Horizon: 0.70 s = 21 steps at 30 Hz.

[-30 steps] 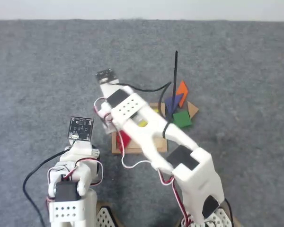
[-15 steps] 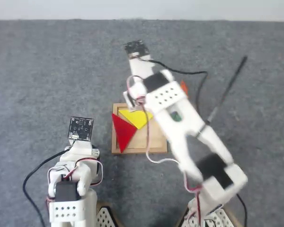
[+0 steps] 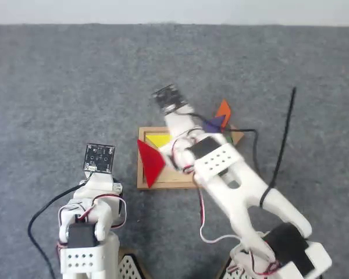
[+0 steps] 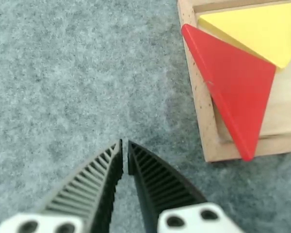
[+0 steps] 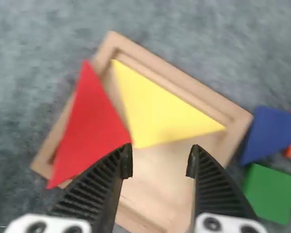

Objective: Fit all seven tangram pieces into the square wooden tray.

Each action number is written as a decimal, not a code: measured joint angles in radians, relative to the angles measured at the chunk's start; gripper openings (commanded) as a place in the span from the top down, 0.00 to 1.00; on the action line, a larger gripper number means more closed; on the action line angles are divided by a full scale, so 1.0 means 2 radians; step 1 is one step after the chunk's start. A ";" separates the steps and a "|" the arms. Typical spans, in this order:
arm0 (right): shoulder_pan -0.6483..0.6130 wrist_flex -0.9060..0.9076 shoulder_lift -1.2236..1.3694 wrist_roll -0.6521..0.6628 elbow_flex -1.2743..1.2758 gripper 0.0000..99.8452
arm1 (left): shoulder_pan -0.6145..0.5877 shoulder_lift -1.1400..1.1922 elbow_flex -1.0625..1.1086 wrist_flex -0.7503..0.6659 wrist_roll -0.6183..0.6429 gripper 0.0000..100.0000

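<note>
The square wooden tray (image 3: pixel 142 181) lies mid-table. A yellow triangle (image 5: pixel 157 114) rests flat inside it along the far rim. A red triangle (image 5: pixel 89 128) lies tilted, its edge riding over the tray's left rim (image 4: pixel 203 126). My right gripper (image 5: pixel 159 160) hangs open above the tray's bare floor, between the red and yellow pieces, holding nothing. Beside the tray's right side lie a blue piece (image 5: pixel 271 133), a green square (image 5: pixel 271 191) and an orange piece (image 3: pixel 223 108). My left gripper (image 4: pixel 124 145) is shut and empty over the carpet, left of the tray.
Grey carpet (image 3: pixel 58 87) covers the whole table. A tan piece (image 3: pixel 238 135) pokes out at the tray's right corner. The right arm (image 3: pixel 232 180) spans the tray's right half, with a black cable (image 3: pixel 284 145) looping to its right. The left arm (image 3: pixel 87 232) stands at the near left.
The right arm swung from the tray's left side out to its far edge, then came back lower over the tray. The red triangle now shows, lying over the left rim. The left arm kept still.
</note>
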 measured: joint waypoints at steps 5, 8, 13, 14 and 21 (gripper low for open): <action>-0.038 -0.006 0.008 0.000 -0.001 0.82 | 0.000 0.000 0.000 0.000 0.000 0.98; -0.040 -0.011 0.038 0.000 -0.002 0.82 | 0.000 0.000 0.000 0.000 0.000 0.98; -0.064 -0.012 0.081 0.000 -0.038 0.82 | -0.001 0.000 0.000 0.000 0.000 0.98; -0.068 -0.012 0.086 0.000 -0.044 0.82 | 0.000 0.000 0.000 0.000 0.000 0.98; -0.087 -0.012 0.095 0.000 -0.083 0.82 | -0.001 0.000 0.000 0.000 0.000 0.98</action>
